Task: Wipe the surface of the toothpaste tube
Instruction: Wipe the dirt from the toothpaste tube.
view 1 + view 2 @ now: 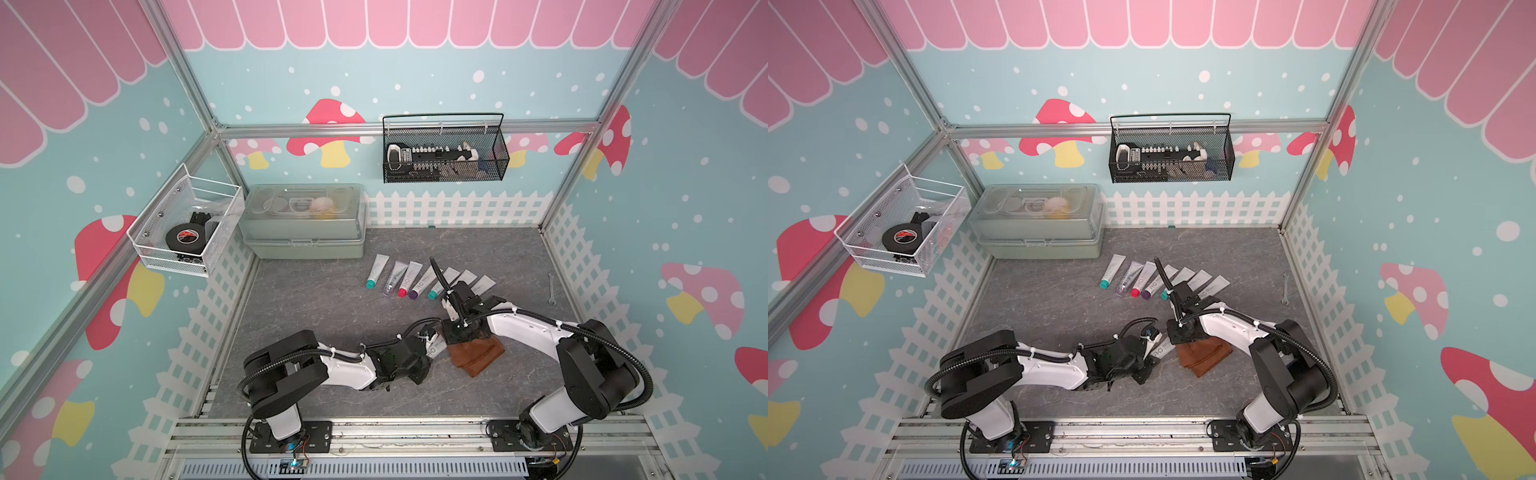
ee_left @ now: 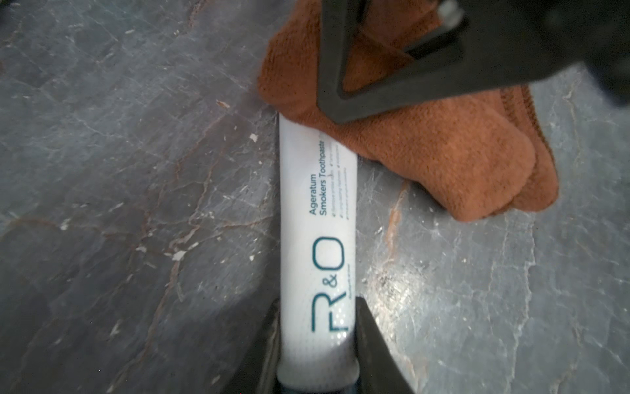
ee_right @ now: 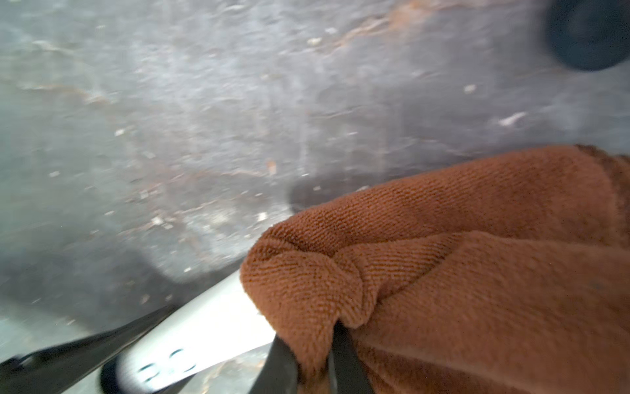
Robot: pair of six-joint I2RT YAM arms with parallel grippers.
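Clamped with left claw (image 2: 318,317) on tube (image 1: 434,349), with right claw (image 3: 310,341) on cloth (image 1: 478,357), lower centre in a top view; could yank tube loose if rubbed hard.

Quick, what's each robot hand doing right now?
Left hand: closed on the toothpaste tube.
Right hand: closed on the brown cloth.

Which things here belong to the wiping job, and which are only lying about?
In use: toothpaste tube in the left claw; brown cloth in the right claw.
Lying about: row of other tubes, wrench, lidded box, black basket, white basket.
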